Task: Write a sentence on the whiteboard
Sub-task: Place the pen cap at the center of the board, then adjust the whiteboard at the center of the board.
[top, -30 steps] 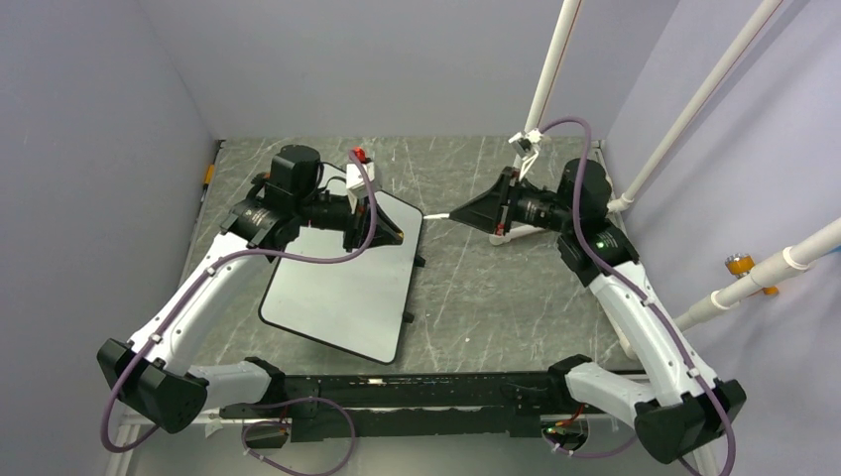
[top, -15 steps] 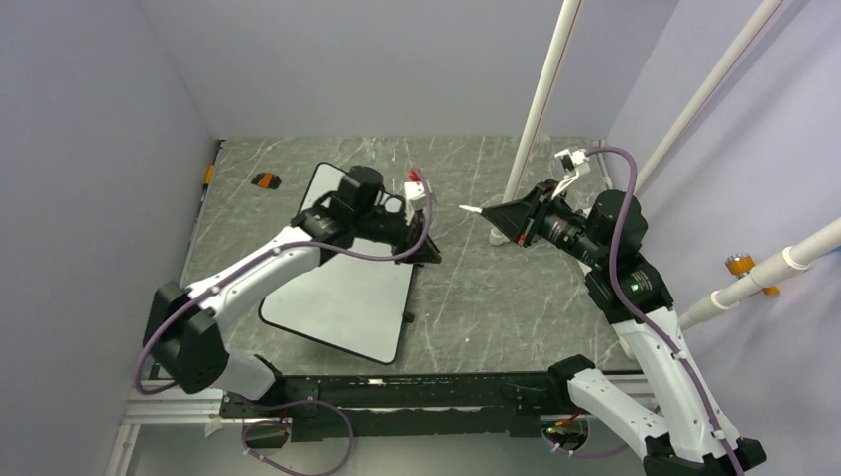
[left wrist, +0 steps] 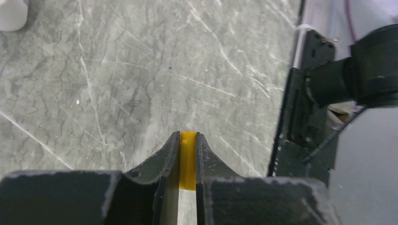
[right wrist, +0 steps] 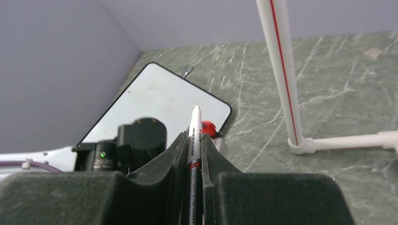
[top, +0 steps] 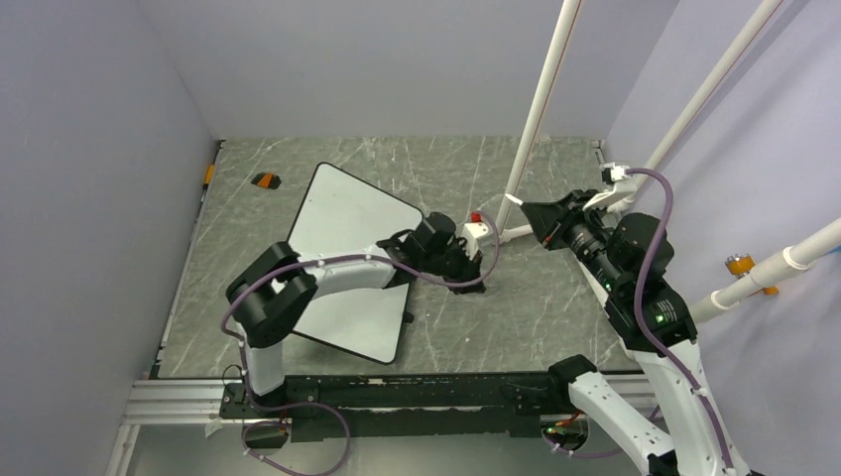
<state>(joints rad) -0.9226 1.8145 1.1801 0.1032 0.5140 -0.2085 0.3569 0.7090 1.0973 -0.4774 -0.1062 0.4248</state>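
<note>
left end effector (left wrist: 187,136) has swung off the whiteboard (top: 337,213) to the tabletop (top: 456,169) just right of it, clamped on a yellow piece (left wrist: 187,159), likely the cap, while right end effector (right wrist: 194,138) backed off gripping the white marker (right wrist: 195,122); board's blank, so writing hasn't begun.

Robot lab test cell. Grey-green marbled desk (top: 446,164) boxed in by plain lilac partition walls (top: 99,149), white plastic pipe frame (top: 540,99) standing on it, white-and-black left arm (top: 337,270) and right arm (top: 679,372) bolted to black-and-silver metal rail (top: 417,389) at near edge.
</note>
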